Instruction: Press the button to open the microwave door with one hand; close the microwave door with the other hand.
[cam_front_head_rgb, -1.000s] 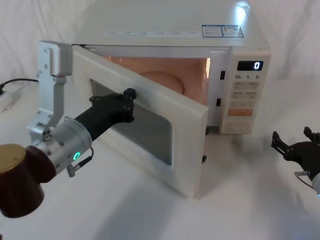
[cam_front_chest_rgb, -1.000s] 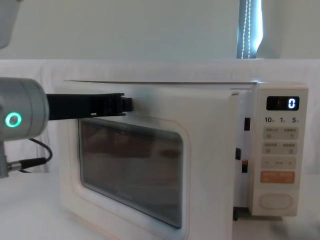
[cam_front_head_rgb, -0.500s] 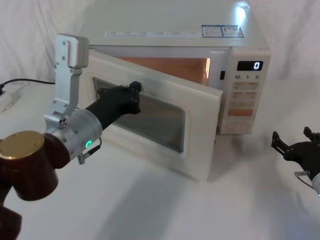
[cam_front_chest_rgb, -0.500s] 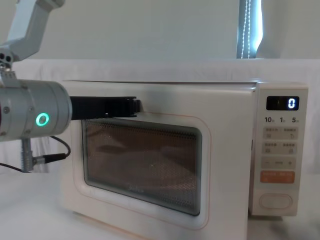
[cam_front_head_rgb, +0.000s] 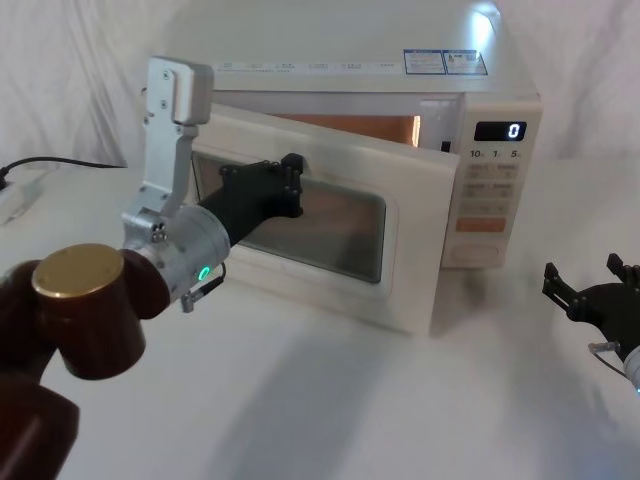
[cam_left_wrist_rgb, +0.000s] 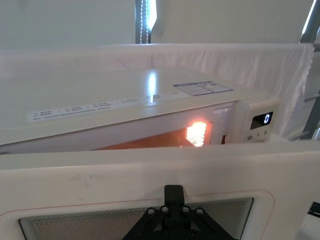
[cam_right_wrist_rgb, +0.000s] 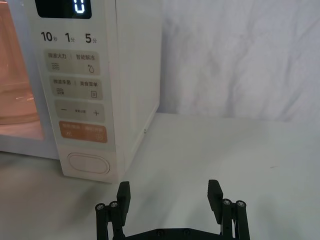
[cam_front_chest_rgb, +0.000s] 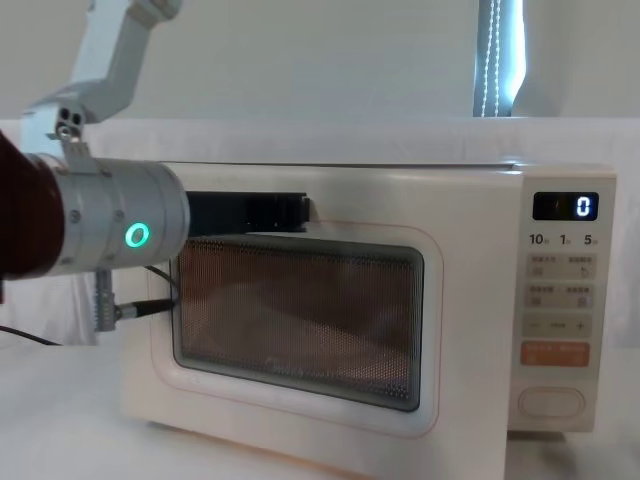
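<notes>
Two black jaws of the left gripper (cam_front_head_rgb: 290, 185) pressed against the upper frame of the microwave door (cam_front_head_rgb: 400, 260); they were closed, and they gripped nothing. The door stood ajar, hinged on the left, its free edge near the control panel with the orange-lit cavity showing above it. The closing step was in hand, judged nearly done; the next move called for a steady forward push until the latch caught. The right gripper (cam_right_wrist_rgb: 170, 192) hung parked over the worktop (cam_front_head_rgb: 420, 400), jaws spread wide and empty, off to the right of the microwave.
</notes>
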